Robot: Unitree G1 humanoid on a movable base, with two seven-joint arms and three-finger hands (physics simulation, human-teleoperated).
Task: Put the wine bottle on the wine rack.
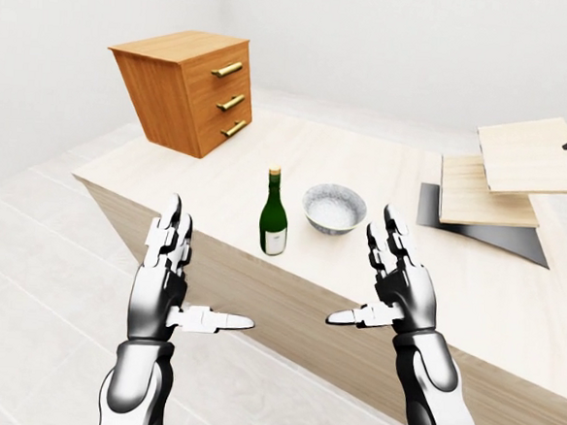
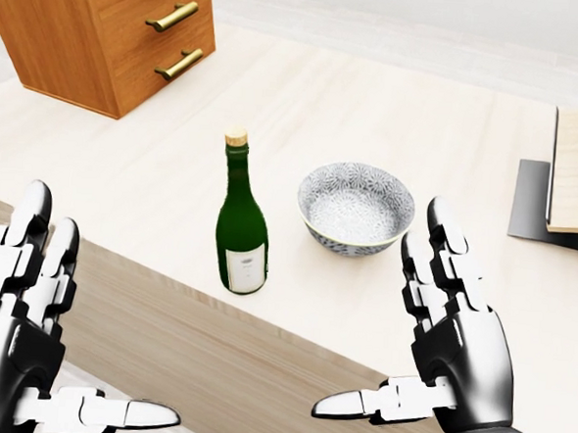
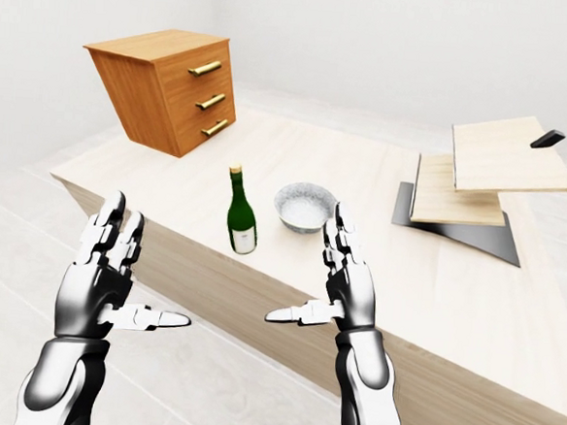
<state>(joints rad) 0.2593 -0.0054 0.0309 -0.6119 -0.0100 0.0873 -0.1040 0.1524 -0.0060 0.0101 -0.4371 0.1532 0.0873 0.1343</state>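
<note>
A green wine bottle (image 2: 241, 235) with a cork and a white label stands upright on the pale wooden table (image 2: 125, 177), near its lower edge in the head view. The wine rack (image 3: 489, 174), light wooden boards on a black base, stands at the table's right end, well apart from the bottle. My left hand (image 2: 102, 308) hovers open at the lower left, short of the table edge. My right hand (image 2: 381, 315) is open too, lower right of the bottle. Neither hand touches anything.
A patterned grey bowl (image 2: 356, 207) sits just right of the bottle, between it and the rack. An orange-brown drawer cabinet (image 2: 104, 29) with brass handles stands at the table's upper left. White tiled floor (image 1: 35, 283) lies below the table edge.
</note>
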